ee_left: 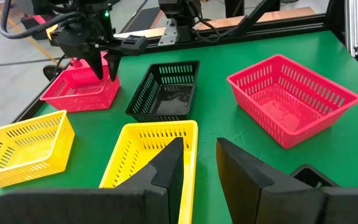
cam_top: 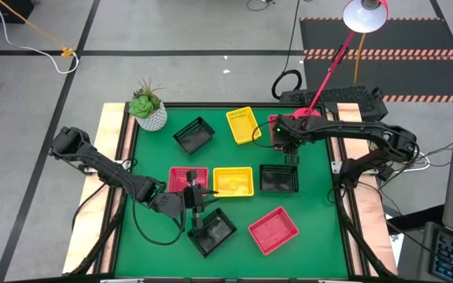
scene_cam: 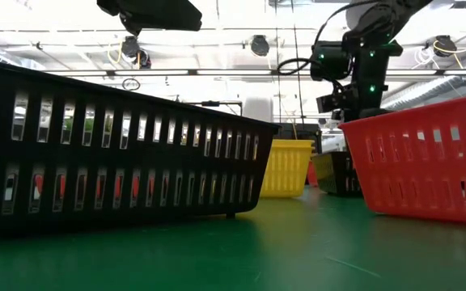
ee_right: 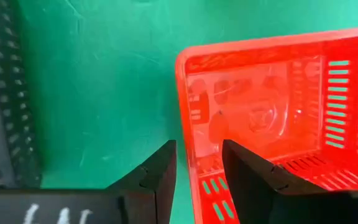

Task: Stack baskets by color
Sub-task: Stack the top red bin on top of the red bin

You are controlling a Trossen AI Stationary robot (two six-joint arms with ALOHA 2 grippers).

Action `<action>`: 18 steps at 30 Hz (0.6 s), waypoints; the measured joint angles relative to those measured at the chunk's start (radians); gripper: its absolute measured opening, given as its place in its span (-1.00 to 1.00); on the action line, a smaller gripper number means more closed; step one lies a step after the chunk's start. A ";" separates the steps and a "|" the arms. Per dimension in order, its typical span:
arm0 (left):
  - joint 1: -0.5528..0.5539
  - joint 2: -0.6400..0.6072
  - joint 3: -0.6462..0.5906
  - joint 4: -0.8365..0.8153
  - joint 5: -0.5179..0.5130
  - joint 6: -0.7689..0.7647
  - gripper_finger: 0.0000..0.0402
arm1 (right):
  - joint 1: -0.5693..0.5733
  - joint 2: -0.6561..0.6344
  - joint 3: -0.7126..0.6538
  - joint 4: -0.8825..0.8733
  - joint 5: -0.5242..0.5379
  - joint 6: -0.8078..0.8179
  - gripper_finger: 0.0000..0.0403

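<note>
right gripper: released, fingers astride rim of red mesh plastic basket at far desk edge, hidden under arm from above | left gripper: released, over yellow mesh plastic basket

The left arm reached in from the table's left edge, bent at the elbow, and ran low across the near-left part of the table; its wrist lay almost level; the left gripper pointed toward the right side, its two dark fingers parted with a clear gap between them and nothing in that gap. The right arm came in from the right edge, its forearm stretched toward the left across the far-right part of the table; its wrist turned downward; the right gripper hung pointing at the table, green lights glowing on the wrist; its fingers stood apart, with one on either side of a thin wall.
</note>
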 joint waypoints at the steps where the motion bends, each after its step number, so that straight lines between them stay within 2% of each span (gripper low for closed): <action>1: 0.000 0.000 0.000 0.000 0.000 0.000 -0.52 | -0.003 0.000 -0.007 0.005 -0.001 -0.012 -0.38; 6: 0.000 0.000 0.000 0.000 0.000 0.005 -0.52 | -0.005 0.000 -0.029 0.012 0.000 -0.048 -0.47; 13: 0.004 0.000 0.000 0.000 0.000 0.005 -0.52 | -0.004 0.000 -0.029 0.017 0.001 -0.105 -0.94; 18: 0.014 0.000 0.000 0.000 0.000 0.002 -0.52 | -0.004 0.000 -0.029 0.025 0.007 -0.138 -0.91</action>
